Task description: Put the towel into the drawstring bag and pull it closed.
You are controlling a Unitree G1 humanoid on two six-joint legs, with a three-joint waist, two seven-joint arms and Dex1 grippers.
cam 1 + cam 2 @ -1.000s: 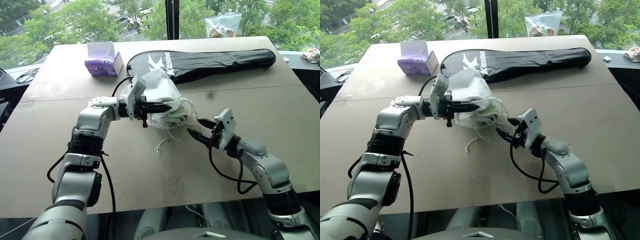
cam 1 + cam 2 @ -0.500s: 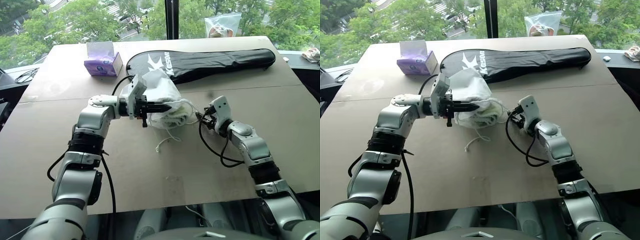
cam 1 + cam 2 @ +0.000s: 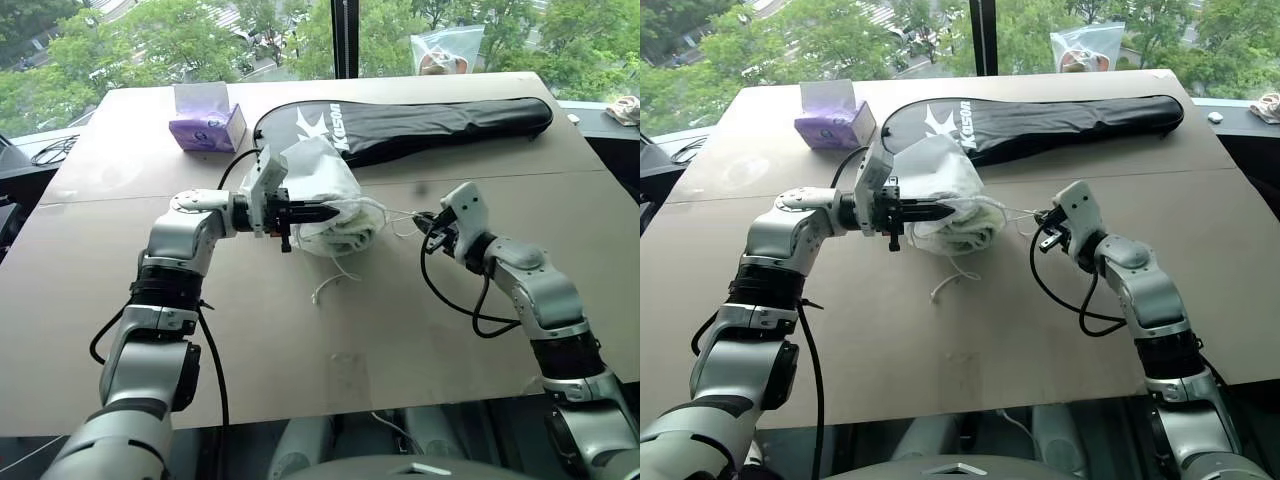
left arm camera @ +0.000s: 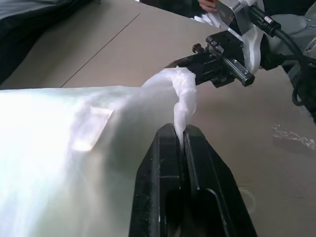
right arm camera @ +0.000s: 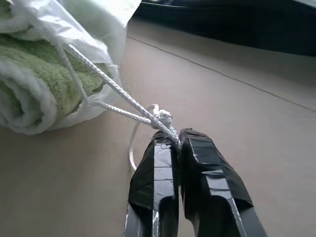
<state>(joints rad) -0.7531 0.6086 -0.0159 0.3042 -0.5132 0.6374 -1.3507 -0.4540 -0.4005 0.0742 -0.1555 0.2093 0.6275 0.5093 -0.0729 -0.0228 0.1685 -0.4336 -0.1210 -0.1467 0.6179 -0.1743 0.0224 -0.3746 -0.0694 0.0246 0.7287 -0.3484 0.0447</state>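
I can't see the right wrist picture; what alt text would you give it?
Two black claw fingers, shut, pinch a knotted white cord that stretches taut to a translucent white drawstring bag. A fluffy green towel sits in the bag's mouth, on a brown table.

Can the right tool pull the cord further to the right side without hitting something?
Probably yes. The right tool is shut on the cord, and the table on its right looks bare. The left tool pinches the drawstring bag, holding it against the pull.
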